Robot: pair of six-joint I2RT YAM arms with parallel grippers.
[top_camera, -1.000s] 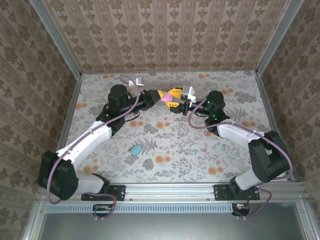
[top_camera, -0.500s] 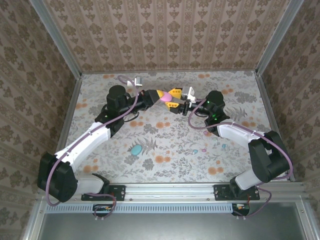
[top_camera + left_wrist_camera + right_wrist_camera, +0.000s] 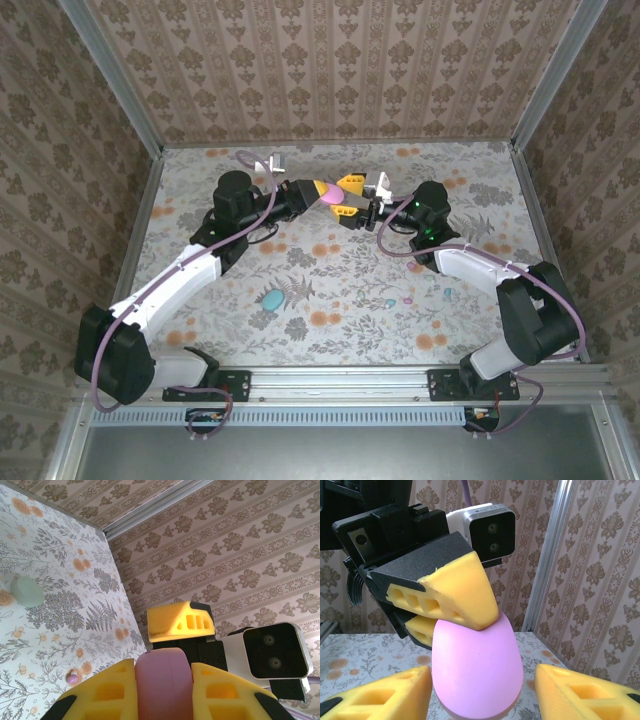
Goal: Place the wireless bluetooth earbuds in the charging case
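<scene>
Hardly anything moved in the last second, only a slight left-wrist twist. The left gripper (image 3: 322, 194) pinches the pink charging case (image 3: 329, 192) in mid-air over the far table (image 3: 330, 335), with its long axis pointing at the right gripper (image 3: 480, 695), whose fingers (image 3: 375, 692) are spread either side of the free end without touching. The earbuds (image 3: 446, 293) lie loose on the table nearer the right arm, so the case probably needs opening first, and the wrists are crowded.
</scene>
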